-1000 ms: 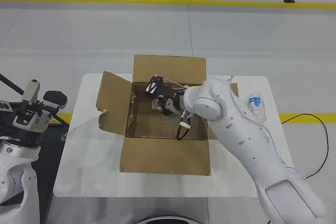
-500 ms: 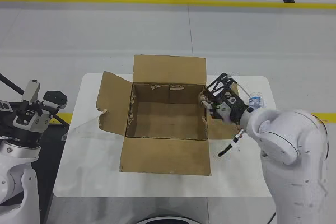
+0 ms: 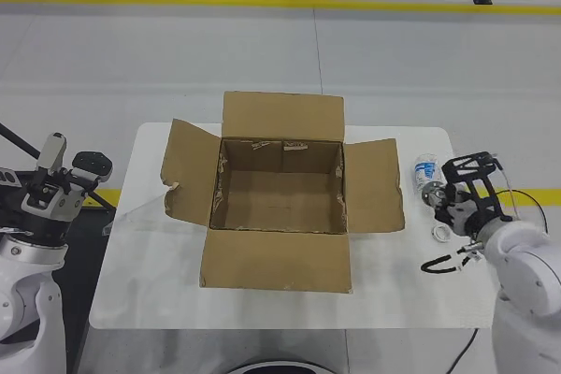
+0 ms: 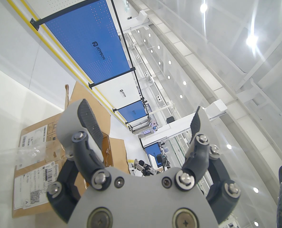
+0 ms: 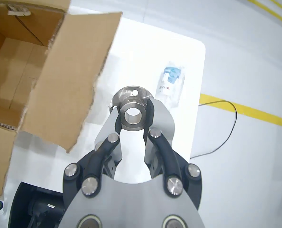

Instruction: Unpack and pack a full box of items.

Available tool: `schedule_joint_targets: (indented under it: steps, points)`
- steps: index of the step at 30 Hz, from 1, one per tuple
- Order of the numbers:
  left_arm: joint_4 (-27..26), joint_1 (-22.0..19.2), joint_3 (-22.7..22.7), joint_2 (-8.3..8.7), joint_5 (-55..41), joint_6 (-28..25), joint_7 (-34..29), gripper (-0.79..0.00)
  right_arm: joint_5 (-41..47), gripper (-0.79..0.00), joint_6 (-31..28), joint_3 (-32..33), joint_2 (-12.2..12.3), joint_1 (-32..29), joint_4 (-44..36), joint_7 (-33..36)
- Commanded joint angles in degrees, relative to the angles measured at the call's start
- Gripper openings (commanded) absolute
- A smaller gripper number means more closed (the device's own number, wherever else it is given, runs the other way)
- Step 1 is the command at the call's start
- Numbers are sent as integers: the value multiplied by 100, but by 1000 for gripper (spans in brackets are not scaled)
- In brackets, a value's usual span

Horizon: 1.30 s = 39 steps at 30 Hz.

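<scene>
Unpacking: silver flanged metal bushing (image 5: 127, 95) is clamped in right gripper (image 5: 133, 117) above white table (image 5: 141, 48); lowering and release beside clear plastic packet (image 5: 170, 84) judged next.

The box (image 3: 369, 187) was plain brown cardboard, matt and dry-looking. Its flap edge was torn ragged and fibrous, and white paper labels (image 4: 33, 136) were stuck on one outer side. The table (image 3: 262, 299) was white and smooth, with a soft sheen. And there in the right gripper (image 5: 133, 116) sat a metal ring (image 5: 125, 94), bare grey, machined smooth, satin rather than mirror-bright. The fingers (image 5: 163, 117) clamped on it were pale grey matt plastic faced with black ribbed rubber, on black links and a brushed metal plate with shiny bolt heads. The left gripper (image 4: 141, 115) looked the same, its pads (image 4: 90, 122) dark, finely textured rubber. The pouch (image 5: 170, 84) was clear, crinkled, glossy film.
</scene>
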Motion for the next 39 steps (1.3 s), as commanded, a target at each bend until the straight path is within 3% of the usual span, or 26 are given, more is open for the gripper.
schedule_joint_targets:
  steps: [1,13,33,39]
  points:
    - [0,0,0,0,0,0,0,0,96,-785,-16,51,13,-87,135,-25]
    - [0,0,0,0,0,0,0,0,428,-785,-328,-53,102,-250,1419,-246]
    - [0,0,0,0,0,0,0,0,229,-785,-303,-717,210,475,3109,-435]
    - [0,0,0,0,0,0,0,0,276,-643,-282,-804,241,561,3240,-422]
